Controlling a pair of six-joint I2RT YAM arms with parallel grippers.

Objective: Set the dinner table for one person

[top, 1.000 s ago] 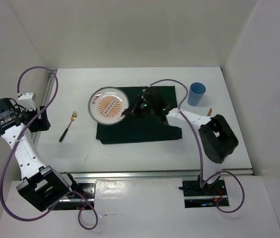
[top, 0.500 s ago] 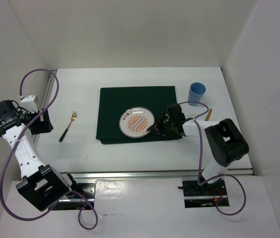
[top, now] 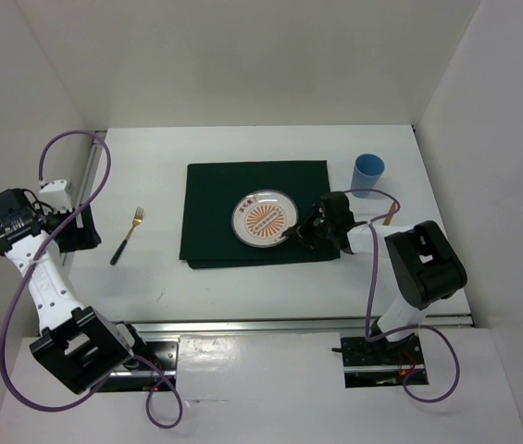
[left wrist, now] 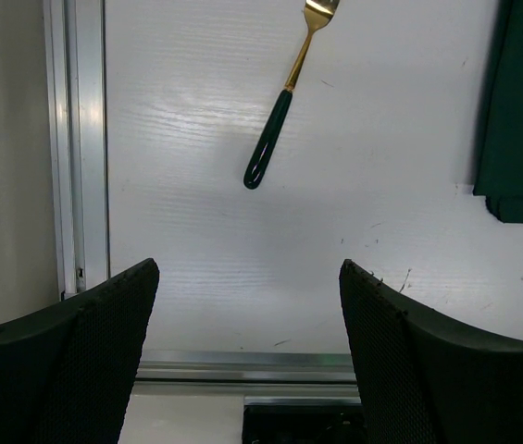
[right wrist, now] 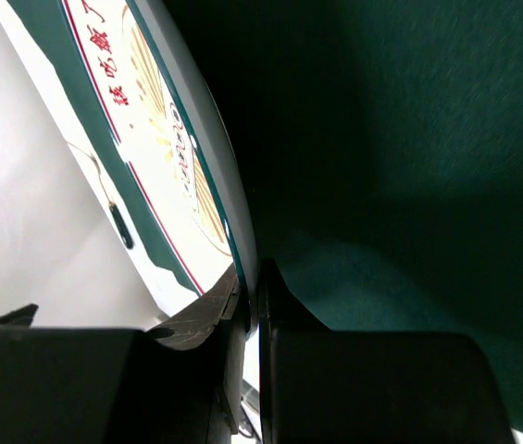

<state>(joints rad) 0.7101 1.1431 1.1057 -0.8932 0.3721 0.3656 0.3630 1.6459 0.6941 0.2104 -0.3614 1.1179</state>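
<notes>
The dinner table (top: 150, 287) is a white top with aluminium rails. A round white plate with an orange pattern (top: 265, 220) is at the middle of a dark green cloth (top: 215, 194). My right gripper (top: 298, 237) is shut on the plate's right rim; in the right wrist view the fingers (right wrist: 250, 277) pinch the rim of the plate (right wrist: 192, 139) edge-on over the cloth (right wrist: 409, 139). A gold fork with a dark handle (top: 126, 237) lies left of the cloth. My left gripper (left wrist: 247, 268) is open and empty, hovering near the fork (left wrist: 282, 106).
A blue cup (top: 367, 175) stands right of the cloth. A small gold-coloured item (top: 390, 214) lies near the right arm, mostly hidden. An aluminium rail (left wrist: 85, 139) runs along the table's left edge. White walls enclose the table.
My right gripper has carried the plate from the cloth's far left corner to its middle and lowered it. The left arm has barely moved.
</notes>
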